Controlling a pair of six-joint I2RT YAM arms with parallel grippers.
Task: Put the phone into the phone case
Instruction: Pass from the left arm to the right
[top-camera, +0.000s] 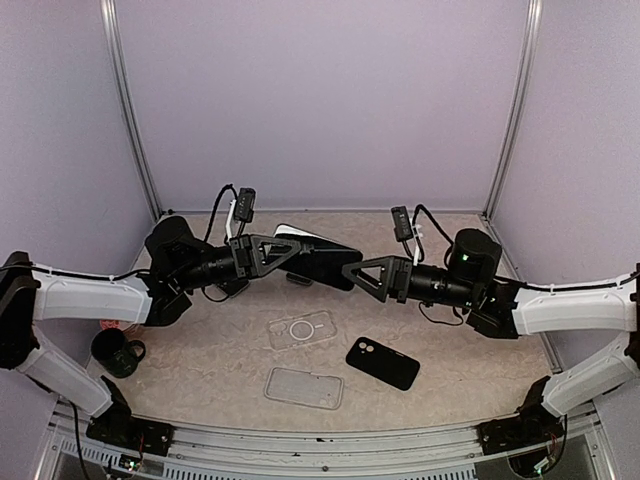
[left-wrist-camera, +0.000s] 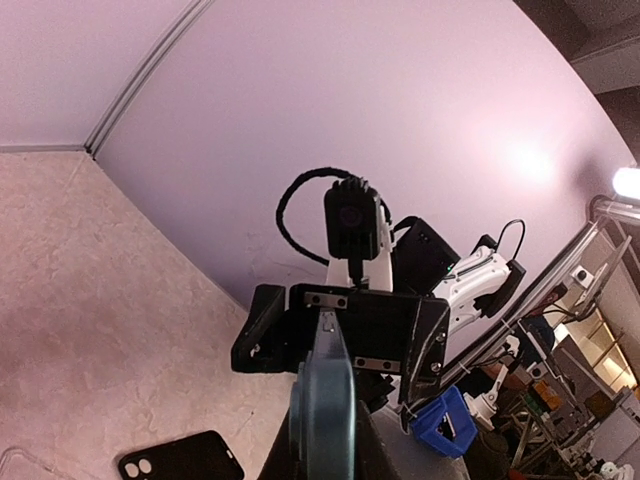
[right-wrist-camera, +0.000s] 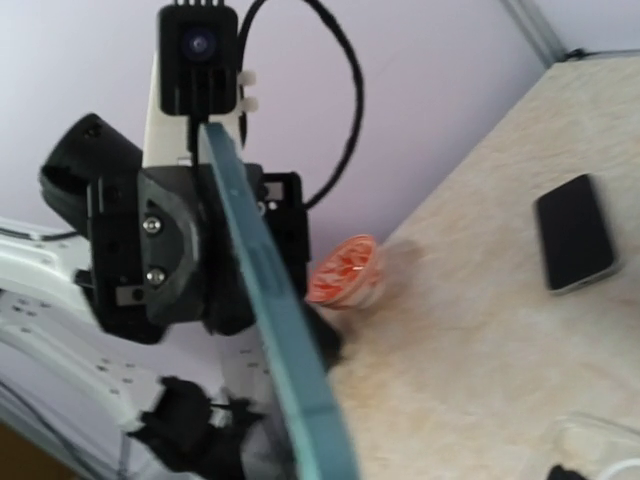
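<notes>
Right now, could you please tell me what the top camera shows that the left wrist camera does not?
Only the top view shows the dark mug and the plain clear case nearest the arm bases. Only the left wrist view shows the blue bin in the background. Both show the black case, the phone held up, and the open right end effector close to it.

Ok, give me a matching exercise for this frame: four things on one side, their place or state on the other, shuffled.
Things:
1. phone
2. mug
3. black case
4. right tool

Places or states:
a. open
b. lying flat, right of the ringed clear case
c. held in the air by the left tool
d. near the left edge of the table

Pairs: 1-c, 2-d, 3-b, 4-a
</notes>
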